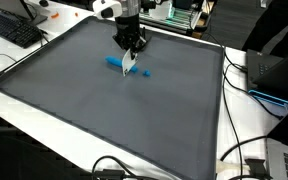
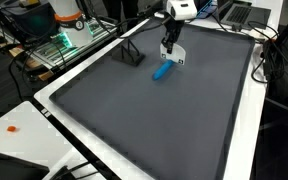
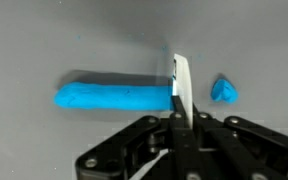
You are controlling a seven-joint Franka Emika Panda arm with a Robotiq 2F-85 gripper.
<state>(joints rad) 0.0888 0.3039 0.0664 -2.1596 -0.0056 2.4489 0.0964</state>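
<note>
Nearest the wrist camera is your gripper [image 3: 176, 120], its black fingers closed tight on a thin white blade [image 3: 182, 85] that stands upright, edge down on the grey mat [image 3: 74, 35]. The blade stands at the right end of the blue clay bar [image 3: 114, 97], seemingly touching it, and the bar runs off toward nine o'clock. At three o'clock, just beside the blade but apart from it, lies a small blue chunk [image 3: 223, 90]. In both exterior views the bar sits in the far half of the mat, under the arm. By my judgement, one small piece is off the bar's end, and nearly the whole bar is uncut.
</note>
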